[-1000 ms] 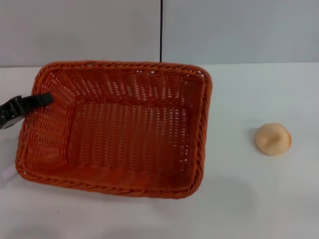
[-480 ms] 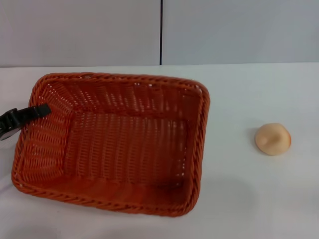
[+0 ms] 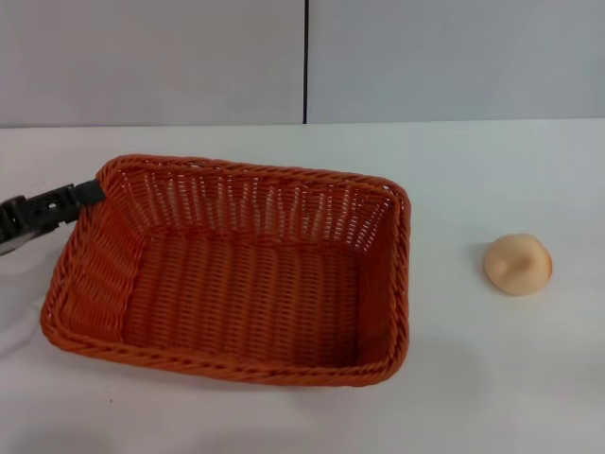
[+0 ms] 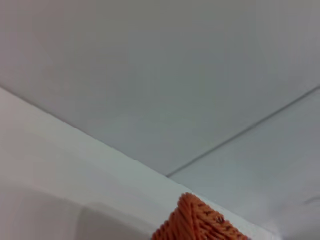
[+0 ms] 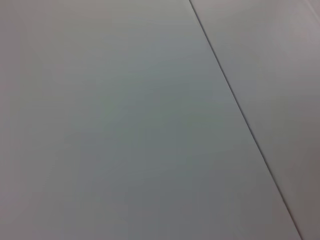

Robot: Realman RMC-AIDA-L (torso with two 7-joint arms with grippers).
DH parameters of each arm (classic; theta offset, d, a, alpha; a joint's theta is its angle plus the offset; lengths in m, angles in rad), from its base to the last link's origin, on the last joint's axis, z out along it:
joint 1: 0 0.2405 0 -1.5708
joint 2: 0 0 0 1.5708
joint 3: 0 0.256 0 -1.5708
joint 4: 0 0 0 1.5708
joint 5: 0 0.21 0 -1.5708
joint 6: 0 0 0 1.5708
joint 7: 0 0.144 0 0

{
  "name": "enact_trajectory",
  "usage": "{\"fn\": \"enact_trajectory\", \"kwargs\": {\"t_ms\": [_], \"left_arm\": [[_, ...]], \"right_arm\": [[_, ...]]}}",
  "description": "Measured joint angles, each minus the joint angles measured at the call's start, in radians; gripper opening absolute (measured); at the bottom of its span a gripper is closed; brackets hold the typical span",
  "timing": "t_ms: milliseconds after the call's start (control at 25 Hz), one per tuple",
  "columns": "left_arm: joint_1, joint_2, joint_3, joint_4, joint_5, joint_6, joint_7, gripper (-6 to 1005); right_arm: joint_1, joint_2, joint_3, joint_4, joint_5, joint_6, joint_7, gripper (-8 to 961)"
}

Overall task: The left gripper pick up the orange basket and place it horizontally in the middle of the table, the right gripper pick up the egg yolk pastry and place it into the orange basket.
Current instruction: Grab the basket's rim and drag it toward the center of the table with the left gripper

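The orange basket (image 3: 400, 274) lies flat on the white table (image 3: 492, 378), left of centre, long side across my view, and nothing is inside it. My left gripper (image 3: 83, 197) reaches in from the left edge, its black tip right at the basket's far-left rim corner. One corner of the basket (image 4: 200, 224) shows in the left wrist view. The egg yolk pastry (image 3: 517, 264), a pale peach dome, sits alone on the table to the right of the basket, about a hand's width from it. My right gripper shows in no view.
A grey wall with a dark vertical seam (image 3: 305, 61) runs behind the table. White tabletop stretches between the basket and the pastry and along the front edge. In the right wrist view there is only a plain grey surface with a seam (image 5: 240, 110).
The basket has dropped from a tilted, raised pose to lying level, and it sits further right of the left gripper. The gripper now meets the rim corner instead of the left wall. The pastry is unmoved.
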Motion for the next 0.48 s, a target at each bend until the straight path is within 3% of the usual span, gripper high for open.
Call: {"fn": "enact_trajectory", "kwargs": {"t_ms": [280, 480], "left_arm": [[-0.022, 0.017, -0.009, 0.000, 0.044, 0.050, -0.027, 709], [-0.038, 0.024, -0.037, 0.000, 0.119, 0.108, -0.048, 724]], "right_arm": [[0.000, -0.001, 0.000, -0.009, 0.000, 0.000, 0.000, 799], [0.001, -0.001, 0.000, -0.021, 0.000, 0.004, 0.000, 798]]}}
